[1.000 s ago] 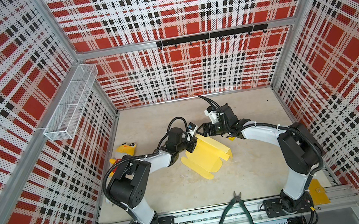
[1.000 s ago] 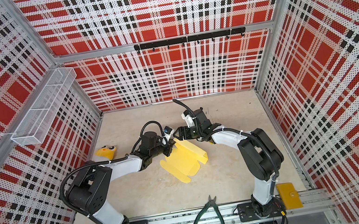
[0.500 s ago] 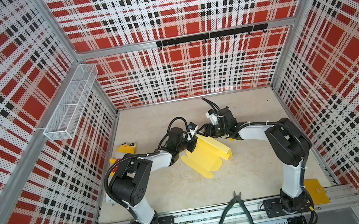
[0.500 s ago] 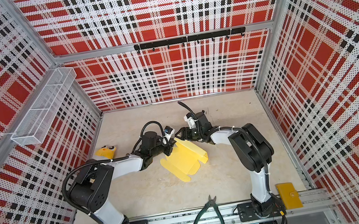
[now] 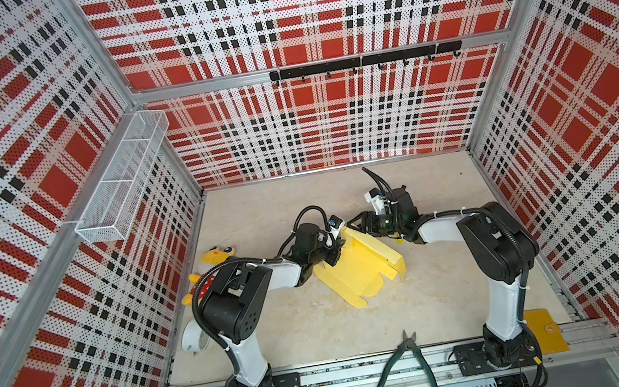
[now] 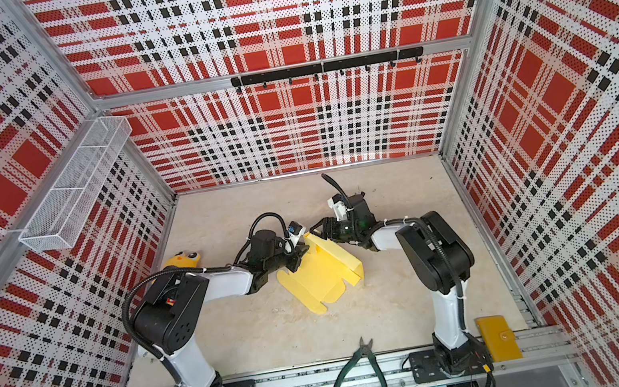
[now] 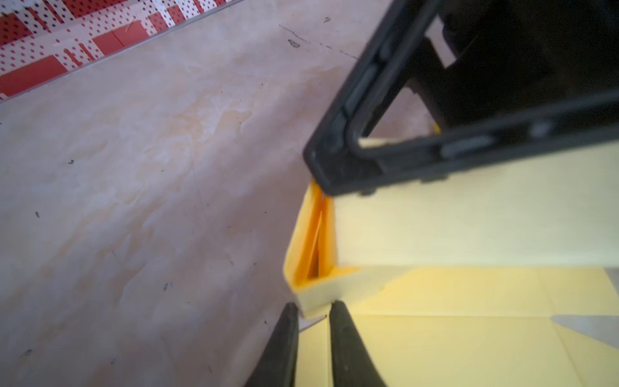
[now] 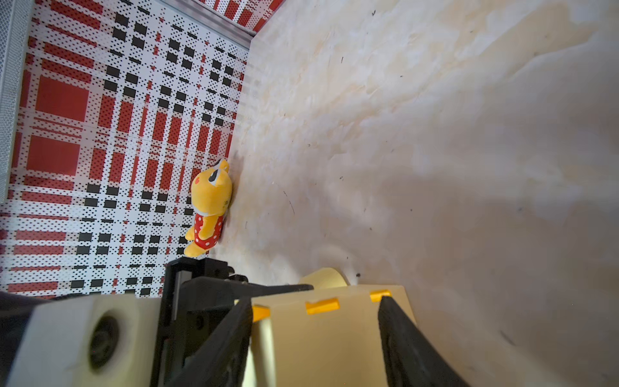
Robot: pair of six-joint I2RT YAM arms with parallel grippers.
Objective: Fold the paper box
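The paper box is pale yellow card, lying partly folded mid-floor, with its far wall raised and rounded tabs flat at the near end. My left gripper is at its far left corner. In the left wrist view the left gripper's narrowly spaced tips are at the doubled wall corner of the box, not gripping it. My right gripper is part open over the far wall. One of its fingers rests on that wall's top edge.
A yellow plush toy leans on the left wall, with a white tape roll nearer the front. Green pliers and a yellow wallet lie on the front rail. A wire basket hangs high on the left.
The right gripper has come down and right onto the box's far wall, and its jaws have narrowed. The left jaws have parted slightly at the corner. The box has hardly moved.
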